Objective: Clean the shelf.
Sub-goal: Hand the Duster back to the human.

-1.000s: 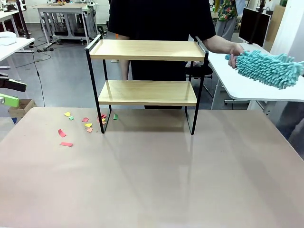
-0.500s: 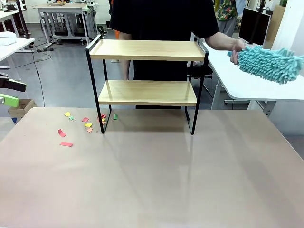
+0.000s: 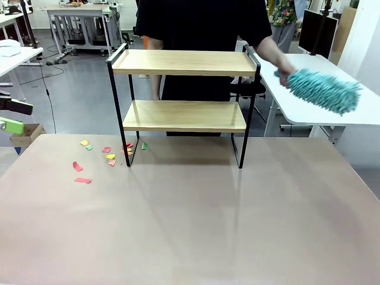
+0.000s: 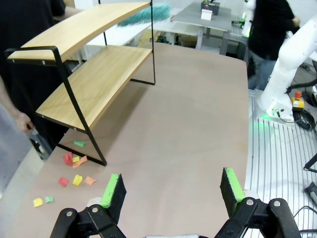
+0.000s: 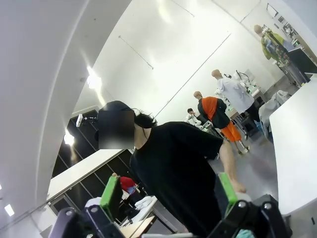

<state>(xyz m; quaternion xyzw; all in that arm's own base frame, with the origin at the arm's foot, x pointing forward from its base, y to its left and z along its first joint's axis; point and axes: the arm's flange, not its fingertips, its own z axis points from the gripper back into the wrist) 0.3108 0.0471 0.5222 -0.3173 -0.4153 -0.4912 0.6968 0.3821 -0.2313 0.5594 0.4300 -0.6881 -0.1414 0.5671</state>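
Left fingers: left gripper (image 4: 172, 191) spread wide, green pads (image 4: 112, 189) apart with nothing between them, hovering above the worktop (image 4: 198, 114); in the front view a green pad (image 3: 10, 125) shows at the 9 o'clock edge.
Right fingers: right gripper (image 5: 168, 196) released and empty, aimed up toward the person (image 5: 178, 163) and the ceiling.
Shelf: the shelf (image 3: 184, 89) stands upright on the worktop's far side, toward 12 o'clock in the front view; both wooden boards look bare.
Paper scraps: small coloured scraps (image 3: 95, 155) lie on the worktop at about 10 o'clock, beside the shelf's left legs; a few sit right at a leg.
Duster: a teal fluffy duster (image 3: 323, 89) is held in the person's hand (image 3: 284, 76) at 2 o'clock, just beside the shelf's top right corner, above a neighbouring white table (image 3: 309, 113); it looks motion-blurred.
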